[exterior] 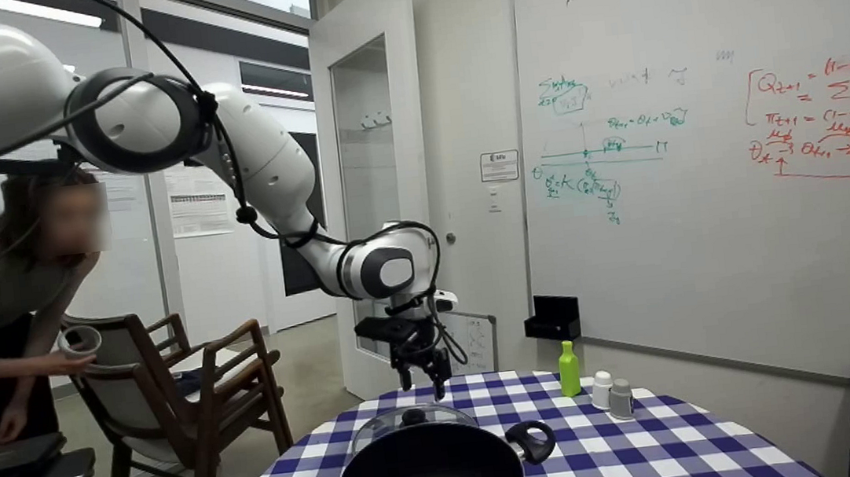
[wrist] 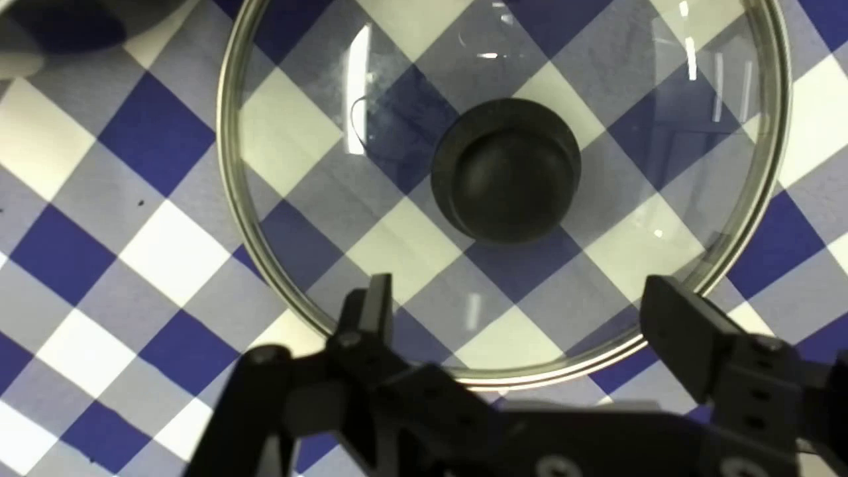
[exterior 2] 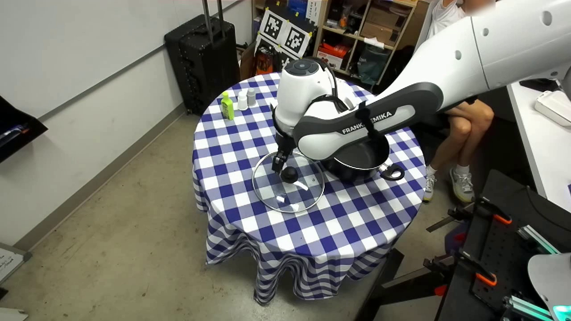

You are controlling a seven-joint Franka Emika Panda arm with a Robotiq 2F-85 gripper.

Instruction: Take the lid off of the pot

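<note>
The lid lies flat on the checked tablecloth beside the pot. Its dark knob points up, and it shows in both exterior views point(exterior: 414, 417) point(exterior 2: 289, 174) and fills much of the wrist view point(wrist: 507, 172). The black pot point(exterior: 429, 463) stands uncovered with its dark inside showing; the arm partly hides it in an exterior view point(exterior 2: 350, 171). My gripper point(exterior: 423, 389) points down above the lid, also in an exterior view point(exterior 2: 277, 165). In the wrist view, its two fingers point(wrist: 518, 281) are wide apart with nothing between them. The knob is ahead of the fingertips, not between them.
A green bottle point(exterior: 569, 369), a white shaker point(exterior: 601, 390) and a grey shaker point(exterior: 621, 399) stand on the round table point(exterior: 615, 471) near its edge by the whiteboard. A person holding a cup point(exterior: 79, 340) leans in behind a chair point(exterior: 172, 391).
</note>
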